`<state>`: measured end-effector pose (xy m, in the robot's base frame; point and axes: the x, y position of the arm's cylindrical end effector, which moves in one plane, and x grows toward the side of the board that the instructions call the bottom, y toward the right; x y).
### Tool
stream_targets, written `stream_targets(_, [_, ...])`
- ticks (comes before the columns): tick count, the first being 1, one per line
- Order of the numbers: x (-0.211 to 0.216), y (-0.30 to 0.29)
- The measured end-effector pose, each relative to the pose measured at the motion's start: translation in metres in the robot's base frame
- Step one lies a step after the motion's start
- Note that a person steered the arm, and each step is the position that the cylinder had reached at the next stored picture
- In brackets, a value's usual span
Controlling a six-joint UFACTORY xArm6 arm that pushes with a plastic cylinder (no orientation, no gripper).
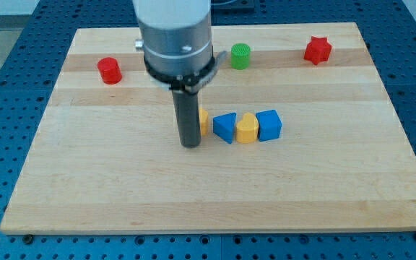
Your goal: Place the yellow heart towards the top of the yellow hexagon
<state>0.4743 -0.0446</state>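
Wooden worktop on a blue base. Arm comes in from the far side; no gripper fitted, so nothing is grasped or released, just a dark rod. My tip sits on the worktop near the centre, at the left end of a row of four blocks.

Row, left to right: yellow block, mostly hidden behind the rod and touching it, shape cannot be told; blue block, angular; second yellow block, rounded top, a heart; blue cube. Neighbours in the row touch or nearly touch.

The second yellow piece is the heart; whether the one behind the rod is the hexagon cannot be told.

Far strip: red cylinder at left, green cylinder just right of the arm, red star at right. All three well apart from the row.
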Motion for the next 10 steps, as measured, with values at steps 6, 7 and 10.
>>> stream_targets(6, [0.058,0.127])
stream_targets(7, [0.038,0.127])
stream_targets(10, [0.0,0.111])
